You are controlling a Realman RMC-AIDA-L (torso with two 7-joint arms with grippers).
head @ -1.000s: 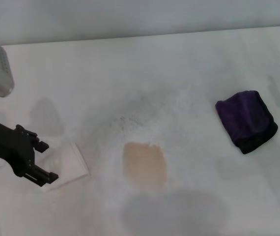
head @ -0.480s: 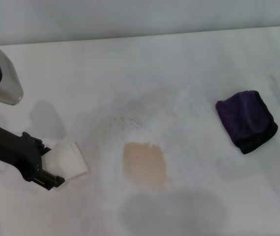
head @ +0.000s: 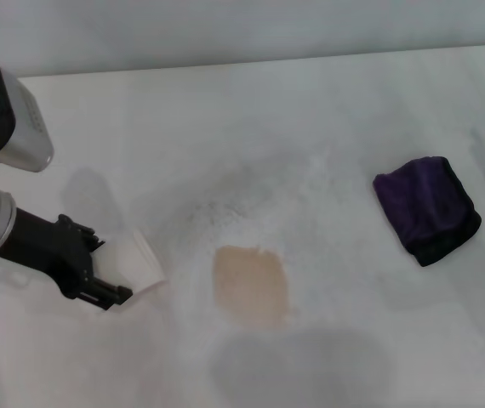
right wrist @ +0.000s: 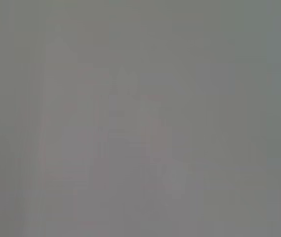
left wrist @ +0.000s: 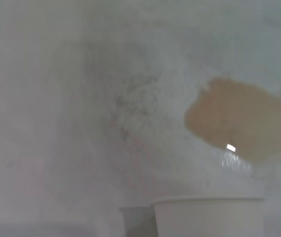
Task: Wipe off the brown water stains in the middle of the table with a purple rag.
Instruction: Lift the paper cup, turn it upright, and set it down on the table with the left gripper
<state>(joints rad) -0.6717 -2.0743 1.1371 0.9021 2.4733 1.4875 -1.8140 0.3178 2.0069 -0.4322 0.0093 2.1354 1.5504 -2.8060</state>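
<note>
Since the earlier frames the left gripper [head: 115, 280] has edged closer to the white paper cup [head: 143, 263] lying on its side, the cup's mouth turned toward the brown water stains [head: 250, 285]. Its claw is open at the cup at the near left of the table [head: 225, 119]. In the left wrist view the cup's rim [left wrist: 207, 217] sits close to the camera, with the tan patch [left wrist: 241, 121] beyond it.

Stains lie in the middle, just right of the cup but apart from it, soft-edged, with the patch's long axis running near to far.

Purple rag [head: 427, 208] sits well to the right, slightly farther back than the stains, untouched, black edge on its near side. Right gripper not visible in any view; its wrist view shows only blank grey.

Judgement: rag lies on the right arm's side, well away from the left claw, so the pick-up probably falls to the right arm. Wiping not yet begun.
</note>
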